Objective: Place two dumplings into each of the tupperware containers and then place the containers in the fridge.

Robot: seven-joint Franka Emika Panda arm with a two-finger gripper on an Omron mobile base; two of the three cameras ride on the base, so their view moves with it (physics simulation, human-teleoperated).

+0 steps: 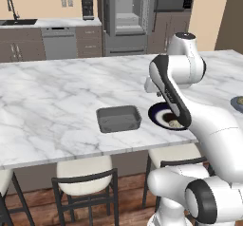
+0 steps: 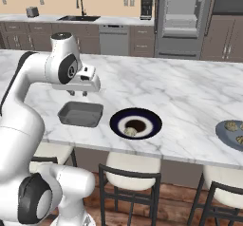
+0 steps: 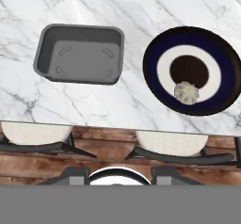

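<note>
Gripper: the gripper (image 2: 79,93) hangs above the marble island, over the gap between the grey container and the navy-rimmed plate. Two short dark fingertips point down with a small gap between them — nothing sits between them, so the jaws stand apart and empty.

Grey container: the dark grey rectangular container (image 3: 80,53) lies flat near the island's front edge, to the left of the plate from the right base view. Its inside is bare. It also shows at (image 1: 118,118) and (image 2: 80,114).

Navy-rimmed plate: the round plate (image 3: 160,84) sits just beside the container, apart from it, near the same front edge. It has a white ring and a dark centre; see also (image 2: 118,124) and (image 1: 156,112), where the arm covers part of it.

Dumpling on plate: one dumpling (image 3: 186,92) rests on the white ring at the edge of the dark centre, on the side nearest the stools. It shows too at (image 2: 130,131) and (image 1: 174,124).

Other dumplings: a flat grey-blue plate (image 2: 223,136) at the right end of the island carries more dumplings (image 2: 232,126) — well apart from the gripper.

Fridge: the fridge (image 2: 184,16) stands open at the back wall, pale shelves in view; also at (image 1: 128,11).

Island: marble counter (image 2: 180,89) with stools (image 2: 133,175) tucked under its front edge.
</note>
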